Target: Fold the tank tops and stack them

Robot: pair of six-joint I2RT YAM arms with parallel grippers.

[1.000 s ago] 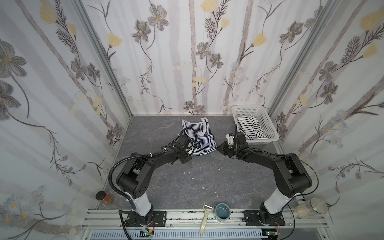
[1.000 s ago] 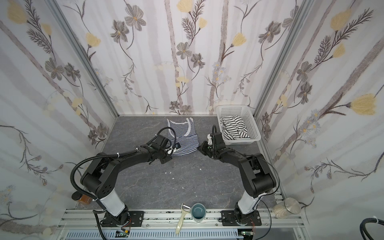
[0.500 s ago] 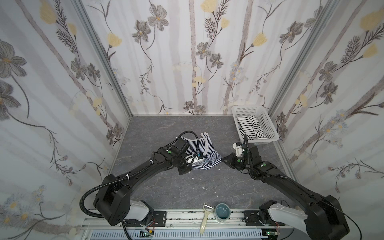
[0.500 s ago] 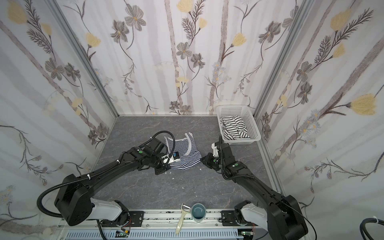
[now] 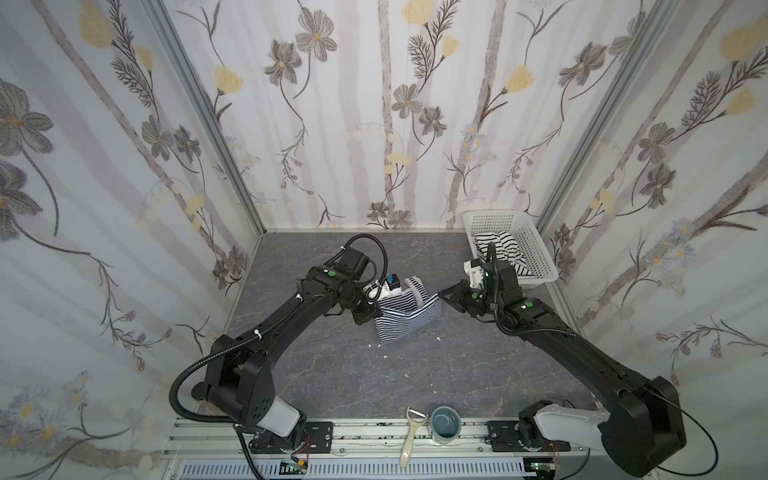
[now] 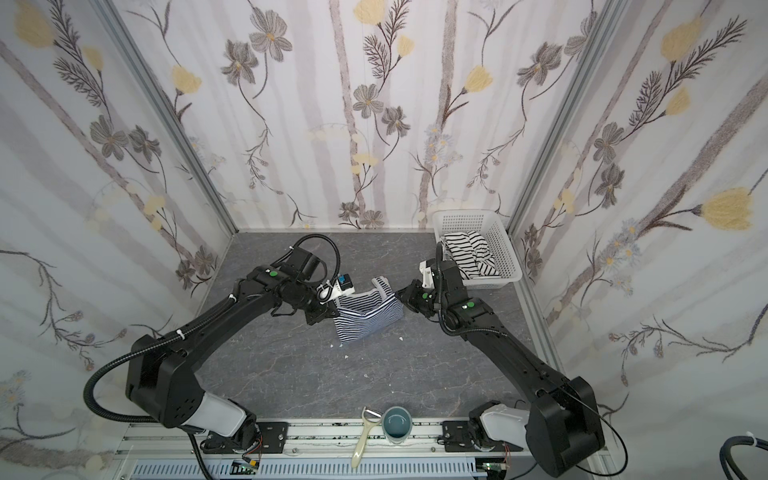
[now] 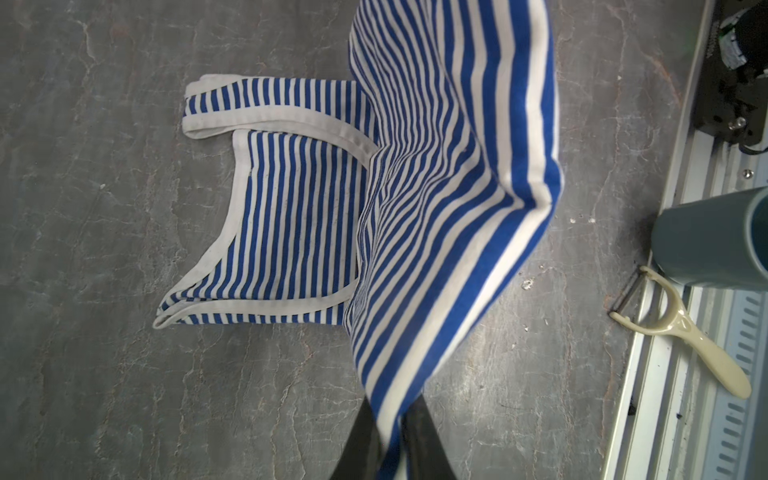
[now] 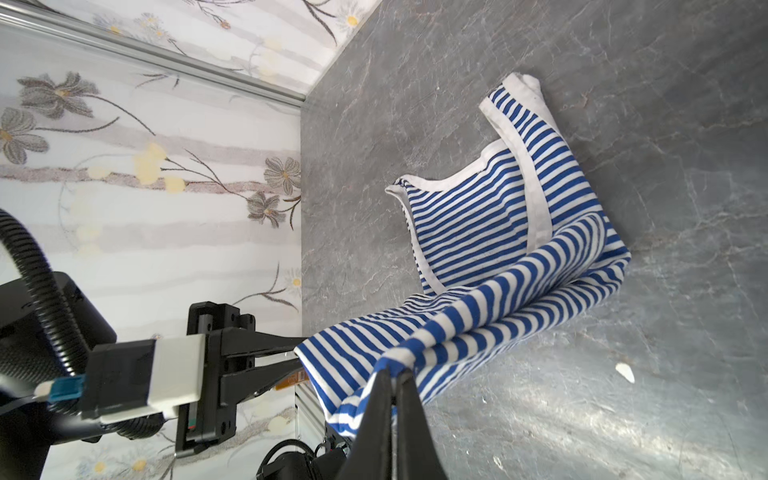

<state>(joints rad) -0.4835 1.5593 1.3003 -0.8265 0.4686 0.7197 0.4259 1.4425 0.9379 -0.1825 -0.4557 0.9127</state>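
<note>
The navy-and-white striped tank top (image 5: 405, 322) (image 6: 365, 320) sits mid-table. Its strap half (image 7: 291, 216) (image 8: 478, 216) lies flat, and its hem is lifted and stretched between both grippers above it. My left gripper (image 5: 374, 311) (image 6: 332, 311) (image 7: 392, 436) is shut on one hem corner. My right gripper (image 5: 442, 296) (image 6: 401, 293) (image 8: 395, 374) is shut on the other corner. The second tank top (image 5: 498, 249) (image 6: 469, 253), white with black stripes, lies crumpled in the basket.
The white perforated basket (image 5: 536, 249) (image 6: 505, 253) stands at the back right corner. A grey-blue mug (image 5: 444, 424) (image 7: 715, 241) and a cream peeler (image 5: 411, 436) (image 7: 681, 332) rest on the front rail. Flowered walls close in three sides.
Both grippers have come toward the front with the hem. The navy-striped top has moved from near the back wall to mid-table, and its hem now hangs raised over the strap half.
</note>
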